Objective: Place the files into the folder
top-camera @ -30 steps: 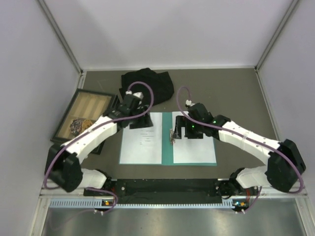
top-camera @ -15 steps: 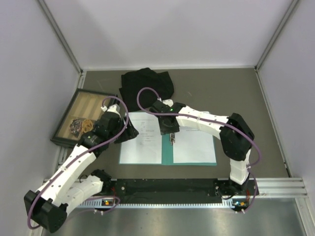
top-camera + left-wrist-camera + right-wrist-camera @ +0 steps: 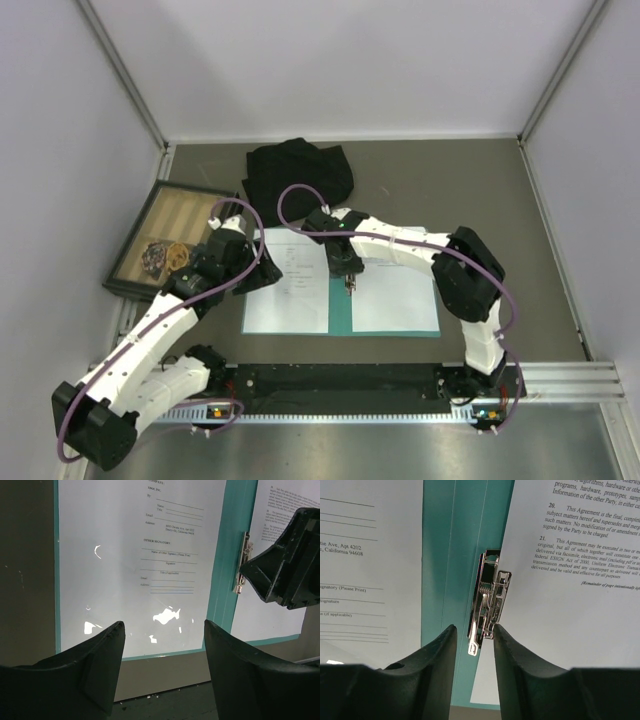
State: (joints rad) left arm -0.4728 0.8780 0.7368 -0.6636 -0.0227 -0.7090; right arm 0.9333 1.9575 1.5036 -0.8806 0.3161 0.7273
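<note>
Where the thin teal-green card folder (image 3: pixel 338 318) lies opened flat on the dull olive table (image 3: pixel 480 200), its long axis runs left to right and its spine from the near edge, by the arm bases, toward the far wall, and its 2 leaves spread left and right of that spine. 1 white printed paper sheet (image 3: pixel 285 295) rests on the left leaf, with a rim of teal showing along its left and near edges; the other white printed sheet (image 3: pixel 395 300) rests on the right leaf. Both sheets lie lengthwise with the spine, the tops of their print toward the far wall. A small silver metal clip (image 3: pixel 487 602) sits on the spine, its length along it, at the inner edge of the right sheet

The right gripper (image 3: pixel 474 629) hangs over the spine with its black fingers (image 3: pixel 430 675) drawn to a narrow gap, and the near end of the clip shows between the 2 tips. Whether they press the clip or only flank it cannot be told. The left gripper (image 3: pixel 163 624) hovers over the near part of the left sheet, jaws wide apart with nothing between them. Beyond the folder lies a crumpled black cloth (image 3: pixel 298 170), and to the left a dark-framed wooden tray (image 3: pixel 188 212)
</note>
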